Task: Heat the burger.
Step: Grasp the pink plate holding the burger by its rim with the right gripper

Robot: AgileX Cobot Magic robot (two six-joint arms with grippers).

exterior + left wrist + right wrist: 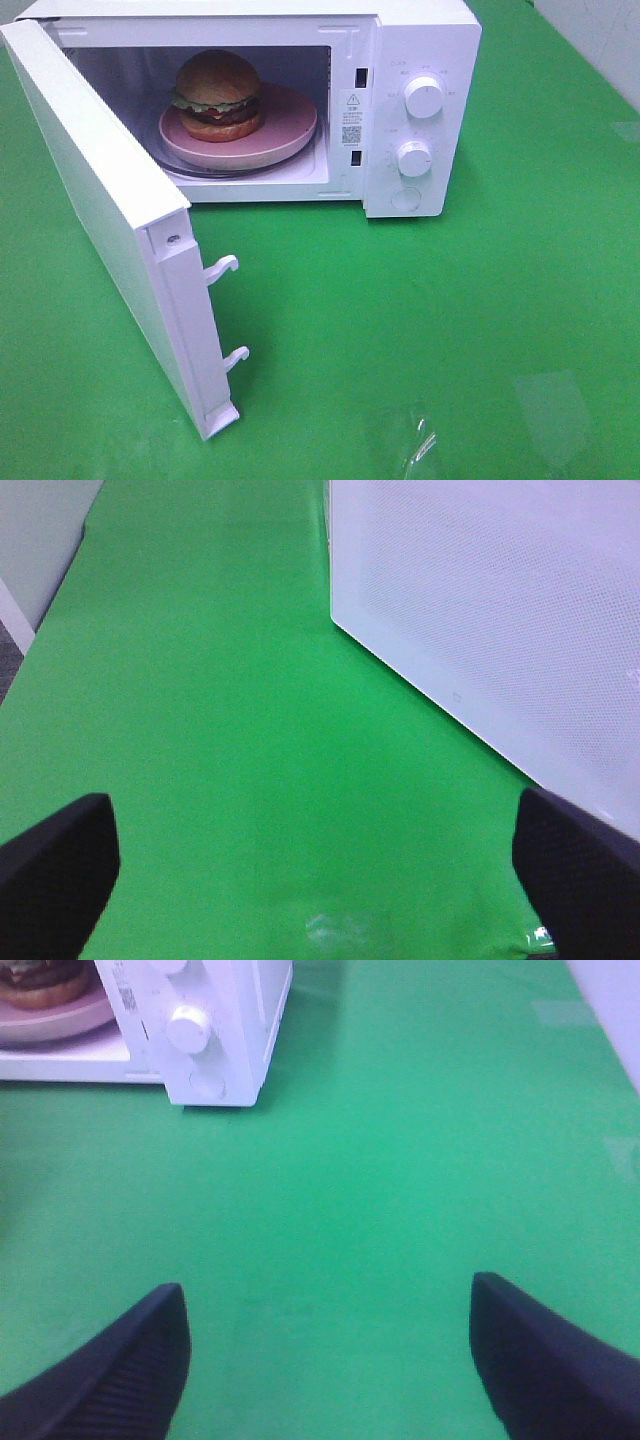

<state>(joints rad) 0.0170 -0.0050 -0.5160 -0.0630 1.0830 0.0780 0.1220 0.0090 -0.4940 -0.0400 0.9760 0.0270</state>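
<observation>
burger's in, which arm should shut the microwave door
Left, probably. The burger already sits on the plate inside, and the open door stands close beside the left arm's open jaws. The right arm faces the knobs, farther from the door.

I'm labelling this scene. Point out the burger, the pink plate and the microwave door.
burger [218, 82]: exterior high view, top of the bun.
pink plate [292, 124]: exterior high view, bare right rim.
door [120, 190]: exterior high view, middle of its white body.
</observation>
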